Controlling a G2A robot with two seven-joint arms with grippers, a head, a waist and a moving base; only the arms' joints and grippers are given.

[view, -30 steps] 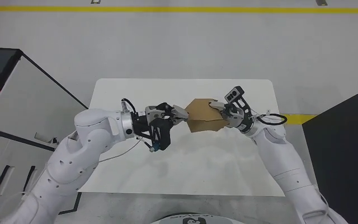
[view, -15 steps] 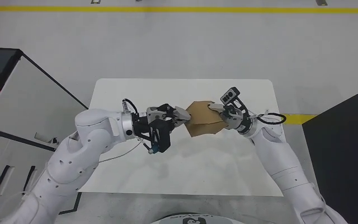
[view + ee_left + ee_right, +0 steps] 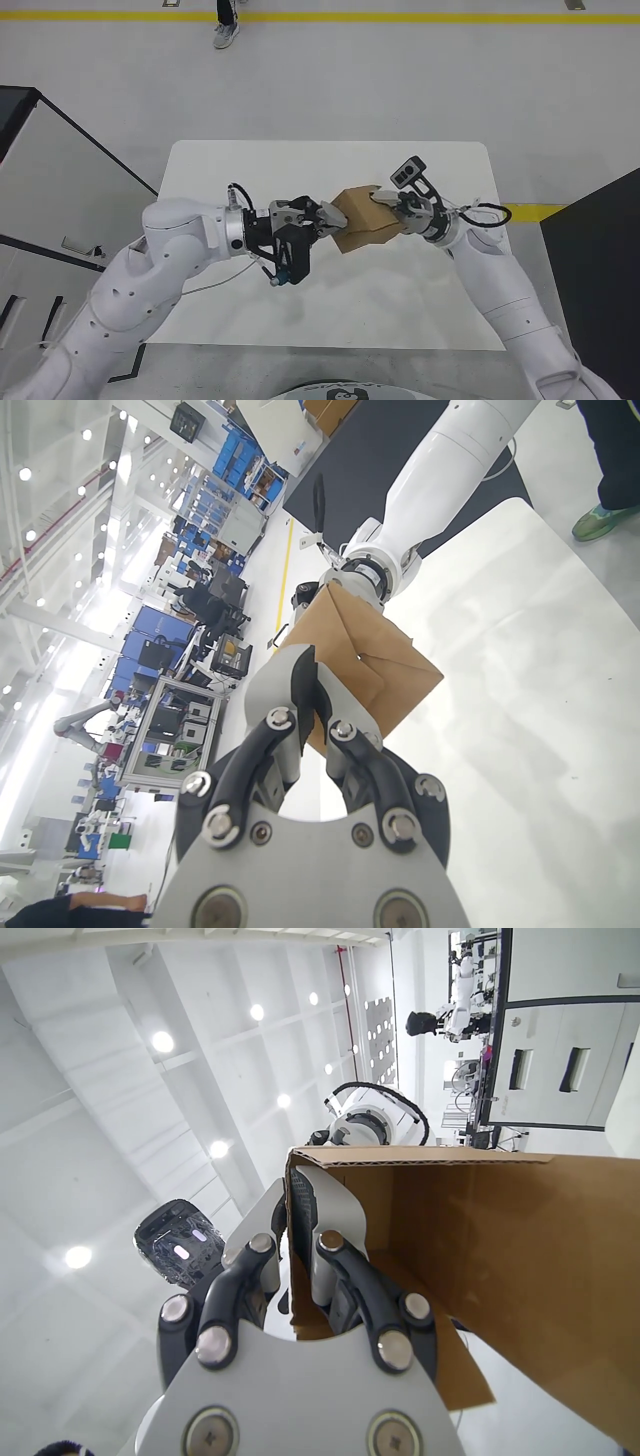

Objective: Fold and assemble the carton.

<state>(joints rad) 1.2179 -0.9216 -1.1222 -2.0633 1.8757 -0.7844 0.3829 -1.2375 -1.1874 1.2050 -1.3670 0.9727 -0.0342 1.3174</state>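
White tabletop (image 3: 300, 165) stands on a grey floor, with a yellow line (image 3: 320, 16) crossing the far side. At the far left a black-framed panel (image 3: 25, 120) stands well apart from the work. Next comes the left gripper (image 3: 325, 215), its fingers (image 3: 272, 690) pressed together on the left edge of the brown carton (image 3: 362, 218). The carton is held tilted between both grippers over the table's middle. Its folded, closed end faces the left arm and its open mouth faces the right. The right gripper (image 3: 395, 205) is clamped on the carton's right wall, one finger (image 3: 340, 1208) inside the box and the other outside. At the far right a dark panel (image 3: 600, 260) is cut off by the edge. From above, the cardboard covers only the right gripper's inner fingertip. The carton's lowest corner does not touch the table.
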